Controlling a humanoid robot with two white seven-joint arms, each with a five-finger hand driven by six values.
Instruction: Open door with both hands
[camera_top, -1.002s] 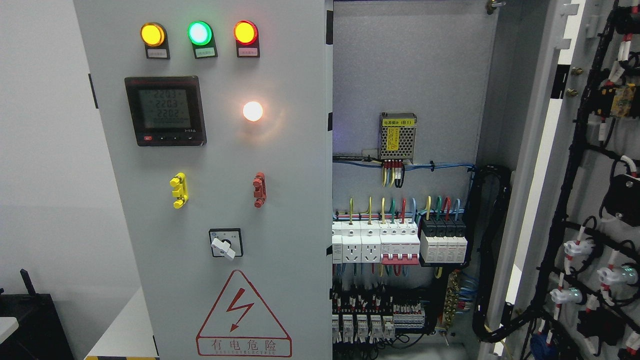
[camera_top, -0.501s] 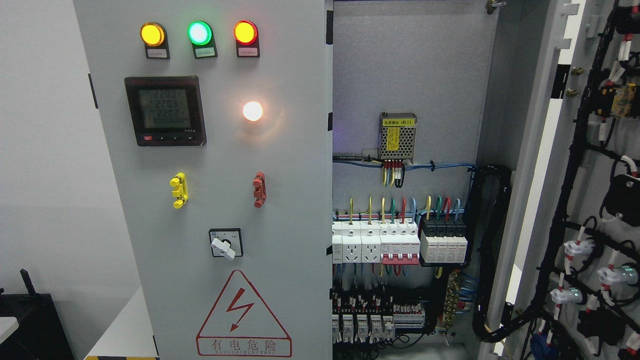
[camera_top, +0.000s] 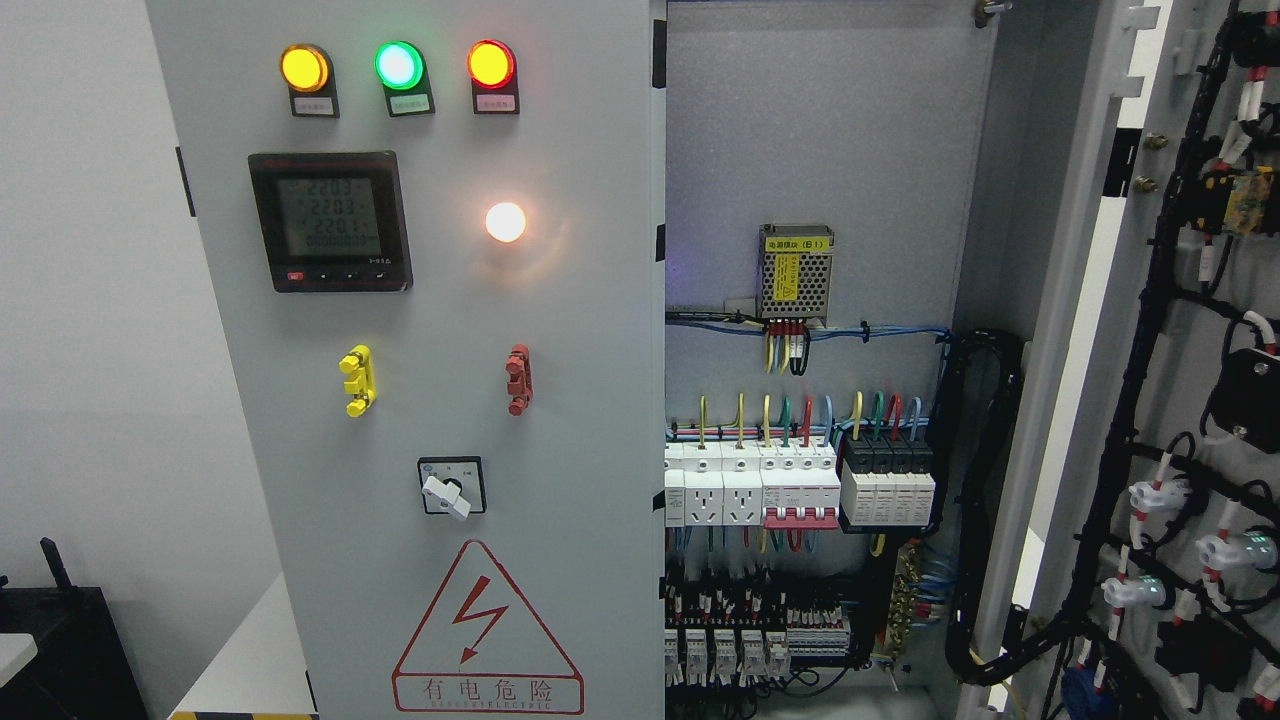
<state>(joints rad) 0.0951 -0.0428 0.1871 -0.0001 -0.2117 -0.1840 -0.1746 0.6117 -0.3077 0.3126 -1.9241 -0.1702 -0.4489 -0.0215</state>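
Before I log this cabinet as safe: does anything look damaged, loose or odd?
Nothing stands out. The right door is swung open, showing tidy wiring and breakers; the left door is closed, its lamps lit.

1. The left door (camera_top: 420, 350) of the cabinet is shut, facing the camera.
2. It carries 3 lit lamps (camera_top: 397, 65) in amber, green and red, above a digital meter (camera_top: 330, 221).
3. A rotary switch (camera_top: 451, 486) sits above a red warning triangle (camera_top: 487, 630).
4. The right door (camera_top: 1180, 400) stands swung open, exposing breakers (camera_top: 800, 485) and wiring.
5. No robot hand shows.
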